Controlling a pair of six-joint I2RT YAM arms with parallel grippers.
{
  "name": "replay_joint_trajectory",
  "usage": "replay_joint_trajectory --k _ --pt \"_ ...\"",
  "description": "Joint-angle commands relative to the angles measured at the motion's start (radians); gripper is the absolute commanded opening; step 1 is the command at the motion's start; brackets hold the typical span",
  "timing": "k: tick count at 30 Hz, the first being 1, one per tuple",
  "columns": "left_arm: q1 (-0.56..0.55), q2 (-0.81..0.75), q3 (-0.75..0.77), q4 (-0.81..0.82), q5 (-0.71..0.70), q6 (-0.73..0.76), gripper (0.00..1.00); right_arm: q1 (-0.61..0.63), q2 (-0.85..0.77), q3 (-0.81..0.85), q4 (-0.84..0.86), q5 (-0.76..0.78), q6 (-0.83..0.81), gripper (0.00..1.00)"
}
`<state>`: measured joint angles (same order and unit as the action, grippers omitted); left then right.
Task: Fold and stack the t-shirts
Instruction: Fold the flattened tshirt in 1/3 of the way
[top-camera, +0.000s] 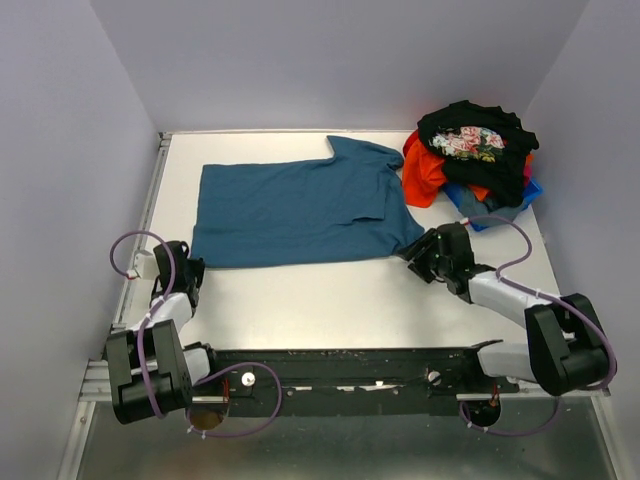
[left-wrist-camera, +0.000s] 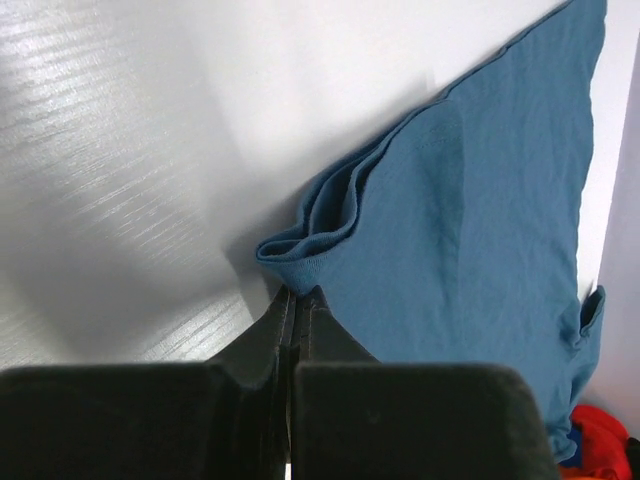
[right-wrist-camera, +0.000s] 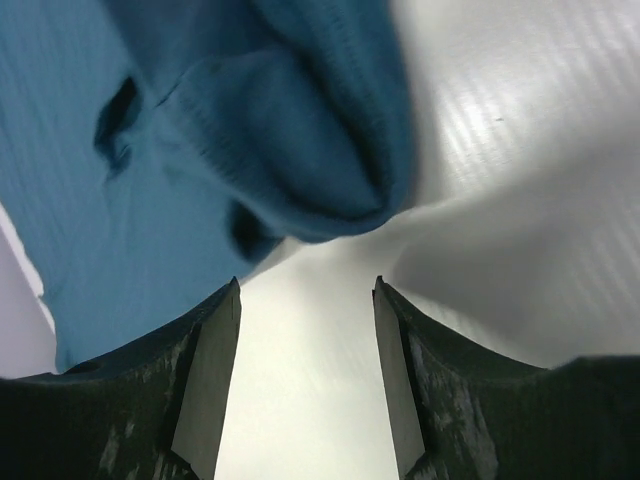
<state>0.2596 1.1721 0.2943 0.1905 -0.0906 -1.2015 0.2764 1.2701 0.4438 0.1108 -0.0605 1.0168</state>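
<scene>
A teal-blue t-shirt (top-camera: 300, 205) lies spread flat on the white table (top-camera: 330, 300). My left gripper (top-camera: 190, 268) is at its near left corner; in the left wrist view the gripper (left-wrist-camera: 295, 293) is shut, pinching the bunched corner of the teal shirt (left-wrist-camera: 470, 230). My right gripper (top-camera: 415, 255) is at the near right corner; in the right wrist view the gripper (right-wrist-camera: 305, 290) is open and empty, with the rumpled corner of the teal shirt (right-wrist-camera: 290, 130) just beyond its tips. A black floral t-shirt (top-camera: 470, 135) and an orange-red one (top-camera: 425, 170) lie piled on a bright blue bin at the back right.
Pale walls close the table in at the left, back and right. A metal rail (top-camera: 150, 200) runs along the left edge. The black base bar (top-camera: 350, 365) with purple cables lies along the near edge.
</scene>
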Motion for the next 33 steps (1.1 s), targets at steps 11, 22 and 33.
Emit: replay_joint_trajectory --k 11,22,33 --pt "0.046 -0.069 0.002 -0.056 -0.129 0.04 0.0 -0.005 0.152 0.131 -0.079 0.294 0.063 0.48" --pt "0.078 -0.034 0.009 -0.025 -0.098 0.049 0.0 -0.115 0.095 0.127 -0.146 0.318 -0.055 0.33" --pt "0.078 -0.071 0.014 -0.034 -0.103 0.063 0.0 -0.115 0.017 0.167 -0.235 0.329 -0.191 0.01"
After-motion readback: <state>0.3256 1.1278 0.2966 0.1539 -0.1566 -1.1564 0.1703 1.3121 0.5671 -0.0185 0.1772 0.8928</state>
